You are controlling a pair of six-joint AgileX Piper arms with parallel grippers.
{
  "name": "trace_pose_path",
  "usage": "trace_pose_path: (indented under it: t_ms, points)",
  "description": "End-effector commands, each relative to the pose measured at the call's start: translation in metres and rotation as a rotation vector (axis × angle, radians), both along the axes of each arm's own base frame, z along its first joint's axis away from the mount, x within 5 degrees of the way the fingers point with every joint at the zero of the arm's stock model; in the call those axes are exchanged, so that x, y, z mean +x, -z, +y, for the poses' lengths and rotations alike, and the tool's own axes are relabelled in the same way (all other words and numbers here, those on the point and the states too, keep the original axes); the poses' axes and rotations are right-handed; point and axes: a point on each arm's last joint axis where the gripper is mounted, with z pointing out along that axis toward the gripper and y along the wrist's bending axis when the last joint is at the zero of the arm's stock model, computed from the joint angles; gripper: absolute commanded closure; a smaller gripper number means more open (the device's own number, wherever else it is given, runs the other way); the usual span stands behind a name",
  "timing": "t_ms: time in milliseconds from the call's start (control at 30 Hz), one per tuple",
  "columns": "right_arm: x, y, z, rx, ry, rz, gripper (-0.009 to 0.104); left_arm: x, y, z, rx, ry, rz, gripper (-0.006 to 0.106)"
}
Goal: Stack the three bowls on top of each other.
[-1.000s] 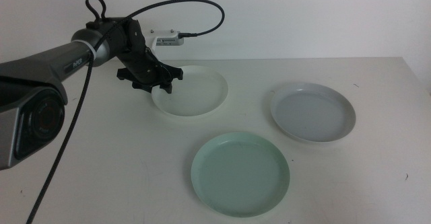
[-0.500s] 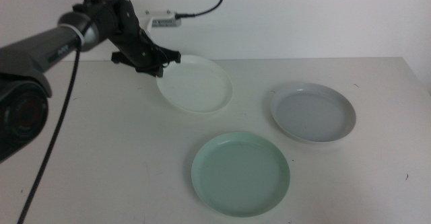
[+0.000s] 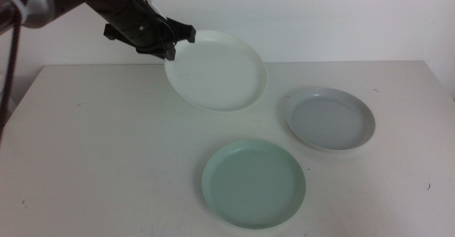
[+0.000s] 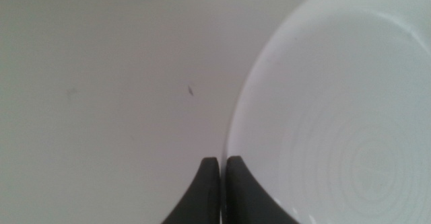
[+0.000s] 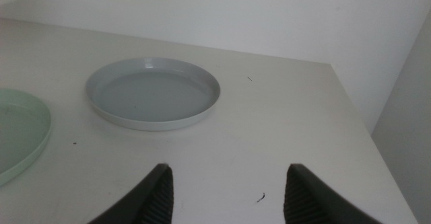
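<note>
Currently my left gripper [image 3: 173,43], upper left of frame, pinches the white bowl [image 3: 217,72] by its rim, airborne and tilted. Thin edge grip: it may slip or swing.

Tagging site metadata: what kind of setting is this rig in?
Probably a lab or test bench, not a home: a bare white table against a blank wall, holding only plastic bowls, with the left gripper lifting the white bowl and the right gripper waiting.
</note>
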Motion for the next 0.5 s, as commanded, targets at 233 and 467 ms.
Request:
trace_pose_path:
  t_ms: [233, 467]
  points:
    - [0.002, -0.008, 0.0, -0.011, 0.006, -0.065, 0.052, -0.077, -0.029, -0.02, -0.133, 0.004, -0.115, 0.101]
    - [0.002, -0.008, 0.0, -0.011, 0.006, -0.065, 0.052, -0.102, 0.008, -0.031, -0.161, -0.001, -0.074, 0.101]
